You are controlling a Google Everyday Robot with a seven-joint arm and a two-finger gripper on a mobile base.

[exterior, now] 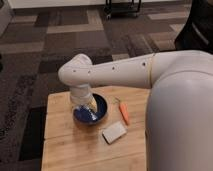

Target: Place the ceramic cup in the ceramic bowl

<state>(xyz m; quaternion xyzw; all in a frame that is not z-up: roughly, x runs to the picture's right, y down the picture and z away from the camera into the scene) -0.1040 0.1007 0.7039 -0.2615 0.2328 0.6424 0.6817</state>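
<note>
white hand (84, 104) over one blue bowl (100, 115)

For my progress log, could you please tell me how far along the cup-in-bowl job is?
Done: the arm is over the bowl. In hand: the tool is above the bowl, holding a clear cup that reaches down into it. Left: letting go and withdrawing, as no freestanding cup shows.

the table (65, 145) is pale wood with a smooth, matt top, and the ceramic bowl (102, 109) on it is shiny dark blue. the arm (120, 72) has a smooth white shell that looks like plastic, and its gripper (84, 105) hangs down over the bowl. the floor (50, 45) is dull carpet that looks a bit rough.
</note>
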